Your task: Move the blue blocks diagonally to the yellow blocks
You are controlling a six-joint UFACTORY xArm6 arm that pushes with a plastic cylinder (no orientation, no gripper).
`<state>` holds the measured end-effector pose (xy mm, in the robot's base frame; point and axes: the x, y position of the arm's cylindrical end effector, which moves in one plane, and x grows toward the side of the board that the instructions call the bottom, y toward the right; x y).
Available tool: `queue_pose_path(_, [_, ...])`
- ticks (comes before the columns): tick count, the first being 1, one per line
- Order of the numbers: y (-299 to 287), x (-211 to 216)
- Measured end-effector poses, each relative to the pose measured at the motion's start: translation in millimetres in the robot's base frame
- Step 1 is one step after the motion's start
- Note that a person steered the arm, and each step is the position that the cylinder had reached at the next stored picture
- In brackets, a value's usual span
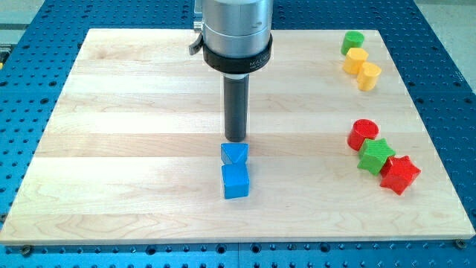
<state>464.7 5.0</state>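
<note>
My tip (236,139) stands just above the blue triangle (234,154) in the view, at or touching its top edge; contact cannot be told. It is a bare rod with no jaws, so it grips nothing.

The blue triangle touches the blue cube (236,182) below it; the pair sits near the board's (111,149) middle, toward the view's bottom. Bare wood runs wide to the view's left of the pair and between it and the blocks on the right. The cube is near the bottom edge but not at it.

At the view's top right, close to the top edge, a green cylinder (352,42) heads a slanted line with 2 yellow blocks, the first yellow (355,60) and the second yellow (368,76), each touching the next. They are well apart from the blue pair.

Lower on the right, a red cylinder (363,135), a green block (375,156) and a red star (399,174) form another touching line, near the right edge.

Count: 2 blue, 2 yellow, 2 green, 2 red, 8 in all.
</note>
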Motion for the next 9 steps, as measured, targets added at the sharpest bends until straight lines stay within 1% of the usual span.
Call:
queue_pose_path(1, [17.4, 25.0])
queue_pose_path(3, [-20.8, 28.2])
queue_pose_path(4, [-26.9, 33.9])
queue_pose_path(5, [-25.4, -15.2])
queue_pose_path(6, [-4.5, -56.9])
queue_pose_path(7, [11.2, -56.8])
queue_pose_path(8, [11.7, -54.8])
queue_pose_path(9, [32.6, -44.4])
